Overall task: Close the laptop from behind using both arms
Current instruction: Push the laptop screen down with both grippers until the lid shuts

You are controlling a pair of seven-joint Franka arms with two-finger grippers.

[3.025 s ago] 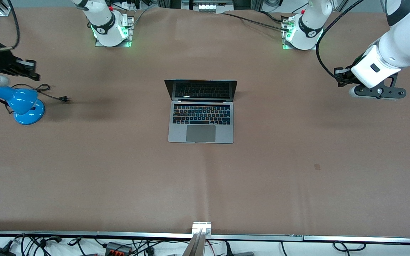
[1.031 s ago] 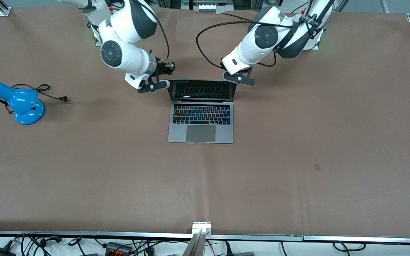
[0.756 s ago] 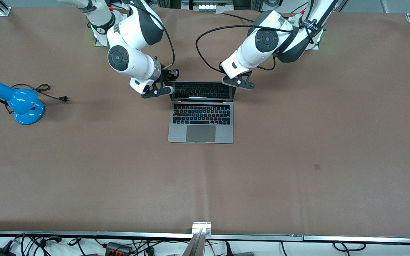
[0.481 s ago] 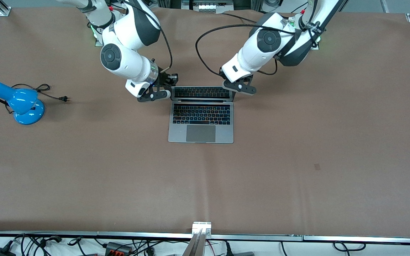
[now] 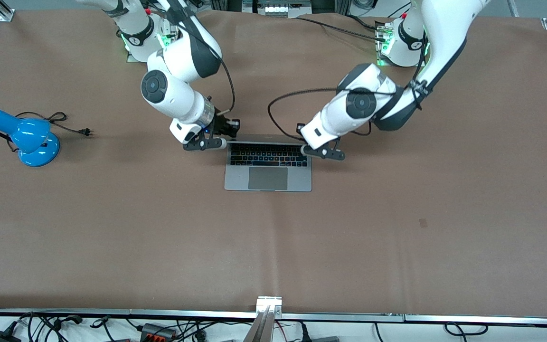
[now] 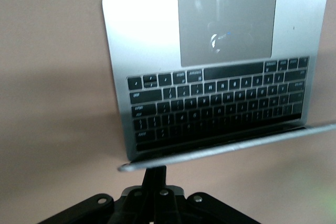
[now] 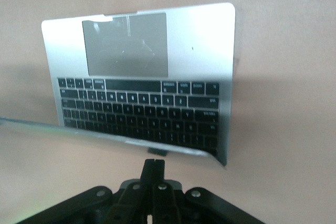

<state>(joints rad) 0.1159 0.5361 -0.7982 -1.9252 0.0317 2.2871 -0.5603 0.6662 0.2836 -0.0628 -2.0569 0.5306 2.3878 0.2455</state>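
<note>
Laptop (image 5: 268, 164) sits mid-tabletop (image 5: 397, 237), its lid now tipped far forward over the keyboard, half shut versus a second ago. Left end effector (image 5: 323, 153) and right end effector (image 5: 204, 144), fingers pressed together, push the lid's corners.

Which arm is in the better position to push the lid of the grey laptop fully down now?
Neither clearly: both. The left gripper and the right gripper sit at the two ends of the tilted lid of the slim grey metal laptop, whose keyboard still shows.
</note>
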